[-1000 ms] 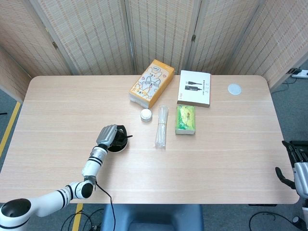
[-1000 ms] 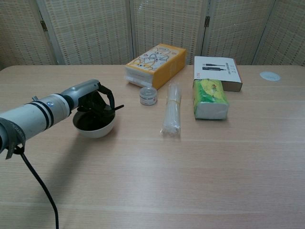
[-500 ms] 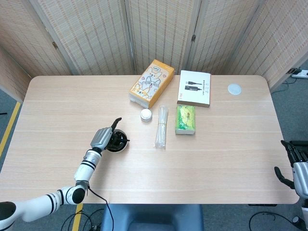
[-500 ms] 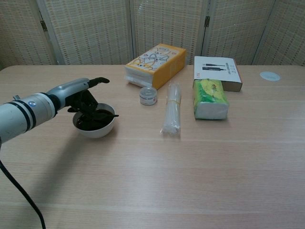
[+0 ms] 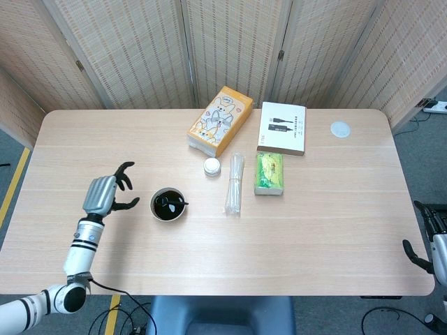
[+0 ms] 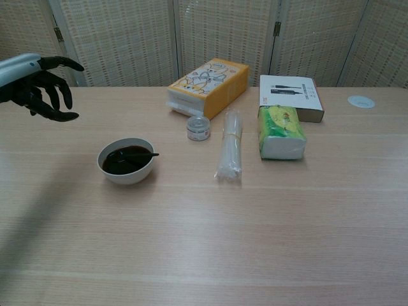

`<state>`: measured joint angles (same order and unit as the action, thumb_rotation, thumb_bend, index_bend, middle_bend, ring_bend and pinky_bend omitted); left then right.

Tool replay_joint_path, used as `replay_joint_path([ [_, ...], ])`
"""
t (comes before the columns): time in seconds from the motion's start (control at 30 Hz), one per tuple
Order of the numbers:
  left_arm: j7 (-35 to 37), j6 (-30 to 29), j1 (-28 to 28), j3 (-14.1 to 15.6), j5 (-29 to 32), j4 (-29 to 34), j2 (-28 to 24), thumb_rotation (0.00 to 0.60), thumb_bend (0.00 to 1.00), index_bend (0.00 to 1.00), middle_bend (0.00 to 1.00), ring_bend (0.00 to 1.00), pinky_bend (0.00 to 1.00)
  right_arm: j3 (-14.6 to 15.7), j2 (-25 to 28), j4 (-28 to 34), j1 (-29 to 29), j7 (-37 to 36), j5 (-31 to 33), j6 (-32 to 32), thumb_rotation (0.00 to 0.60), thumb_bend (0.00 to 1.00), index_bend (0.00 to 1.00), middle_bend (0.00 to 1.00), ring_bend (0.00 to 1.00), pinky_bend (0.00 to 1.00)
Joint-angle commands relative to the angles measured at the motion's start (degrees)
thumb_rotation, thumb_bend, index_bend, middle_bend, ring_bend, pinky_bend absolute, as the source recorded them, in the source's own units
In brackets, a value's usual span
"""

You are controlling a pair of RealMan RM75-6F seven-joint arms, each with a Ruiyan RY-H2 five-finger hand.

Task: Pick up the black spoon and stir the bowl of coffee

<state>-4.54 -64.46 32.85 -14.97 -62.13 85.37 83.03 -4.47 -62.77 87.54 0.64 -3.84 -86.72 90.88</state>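
Note:
A white bowl (image 5: 168, 204) (image 6: 126, 160) of dark coffee stands left of the table's middle. The black spoon (image 5: 172, 203) (image 6: 135, 153) lies in it, its handle resting on the rim and pointing right. My left hand (image 5: 105, 192) (image 6: 39, 85) hovers to the left of the bowl, apart from it, fingers spread and holding nothing. My right hand (image 5: 429, 242) shows only at the head view's lower right edge, off the table; its dark fingers can be made out.
An orange carton (image 5: 220, 120) and a white box (image 5: 283, 128) lie at the back. A small jar (image 5: 211, 167), a bundle of clear sticks (image 5: 234, 183) and a green tissue pack (image 5: 269, 173) sit right of the bowl. A white lid (image 5: 340, 129) lies far right.
My left hand let go of the spoon, left it in the bowl, opened and drew back to the left and up, away from the bowl.

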Motion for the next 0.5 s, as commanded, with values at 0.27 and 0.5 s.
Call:
replay_joint_path([
  [0.27, -3.3, -15.5, -10.5, 5.6, -7.7, 1.7, -5.2, 0.600, 0.27, 0.24, 0.40, 0.33, 0.42, 1.3, 2.4, 2.5, -2.0, -1.7, 1.3, -6.8, 0.600, 0.30, 0.10, 0.14, 0.18, 0.24],
  [0.5, -4.2, -22.2, -16.3, 9.5, -12.4, 5.4, -7.3, 0.600, 0.27, 0.23, 0.38, 0.31, 0.36, 1.3, 2.4, 2.0, -3.1, -4.2, 0.3, -7.8, 0.600, 0.28, 0.10, 0.13, 0.18, 0.24],
])
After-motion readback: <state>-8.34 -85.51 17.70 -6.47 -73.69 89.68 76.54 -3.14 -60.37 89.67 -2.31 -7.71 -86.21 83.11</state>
